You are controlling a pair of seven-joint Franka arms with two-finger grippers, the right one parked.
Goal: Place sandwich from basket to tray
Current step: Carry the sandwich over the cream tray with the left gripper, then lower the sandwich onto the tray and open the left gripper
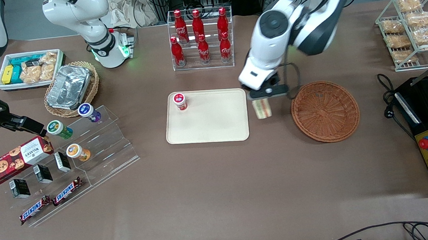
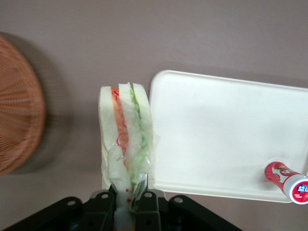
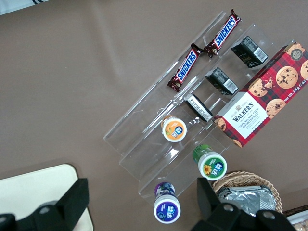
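Front view, item by item.

Working left arm's black two-finger gripper (image 1: 263, 100): hangs between the tray and the basket, above bare table, fingers clamped on the sandwich.

Triangular white-bread sandwich with green, orange and red filling (image 1: 262, 108): held clear of the brown tabletop, just beside the tray's short edge on the working arm's side, out of the basket entirely. In the left wrist view the sandwich (image 2: 126, 142) is pinched by one narrow end between the fingers (image 2: 148, 201), with a clear wrapper crumpled at the grip; the layers run away from the gripper (image 2: 126, 203), so the bread faces take the squeeze and the filling should not be pressed out sideways.

Round reddish-brown woven wicker basket (image 1: 325, 111): holds nothing now. The lift-out appears complete.

Flat cream-beige rectangular plastic tray with rounded corners (image 1: 214, 129): lies next to the sandwich, toward the parked arm's end. Its one occupant is a small red-capped pot (image 1: 179, 101), lying in the corner away from the camera; most of the surface is free, which favours setting the wedge down at the nearer, open part.

Judged stage: carry roughly half done; the sandwich must cross the low rim before release.

Risk, as a judgement: the end-hold leaves the wedge dangling, so it may tip on landing.
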